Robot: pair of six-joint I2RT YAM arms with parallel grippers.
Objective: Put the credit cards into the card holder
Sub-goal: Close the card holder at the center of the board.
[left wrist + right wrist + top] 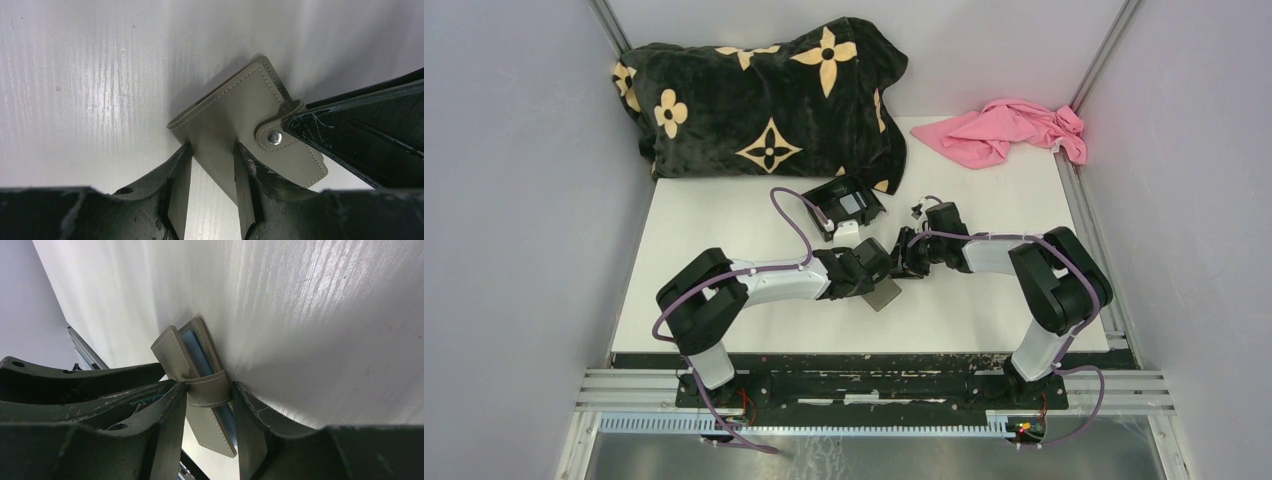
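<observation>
Gripping the holder (235, 115) from two sides, mid-tabletop (75, 75).
Pinched at one edge in the left hand (212, 150), across the clasp tab (280, 137) in the right hand (209, 390); bluish card (192, 350) edge tucked inside.

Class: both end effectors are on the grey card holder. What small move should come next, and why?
Probably the right end effector should peel the clasp tab open while the left end effector holds the card holder: the tab looks snapped shut, keeping it closed.

Bright, even light; soft shadows; wrist foregrounds blurred.
</observation>
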